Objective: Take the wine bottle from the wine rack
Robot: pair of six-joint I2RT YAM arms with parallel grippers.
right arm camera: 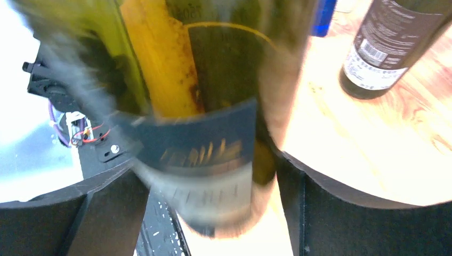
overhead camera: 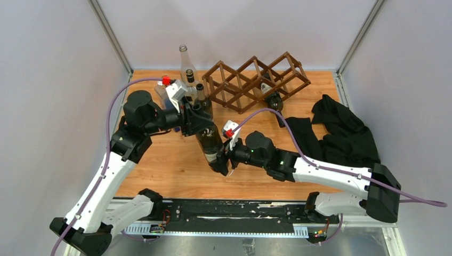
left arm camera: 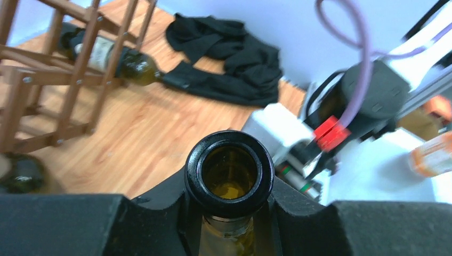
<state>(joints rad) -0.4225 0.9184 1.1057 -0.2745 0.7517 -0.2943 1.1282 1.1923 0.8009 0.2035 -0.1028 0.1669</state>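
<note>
Place: robot lab test cell
Evidence: plain grey panel walls [overhead camera: 48,80], aluminium frame posts [overhead camera: 110,34], black mounting rail [overhead camera: 229,213] carrying two arms

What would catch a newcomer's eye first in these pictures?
A dark green bottle in the middle of the table, the left gripper shut on its neck and the right gripper flanking its body. Behind stands the wine rack, a second bottle lying in it.

Upright bottles [overhead camera: 185,63] and wine rack [overhead camera: 242,85] block the far side.

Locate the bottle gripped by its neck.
Top view: the wine bottle is mid-table, before the wine rack, left gripper on its neck, right gripper around its base.
</note>
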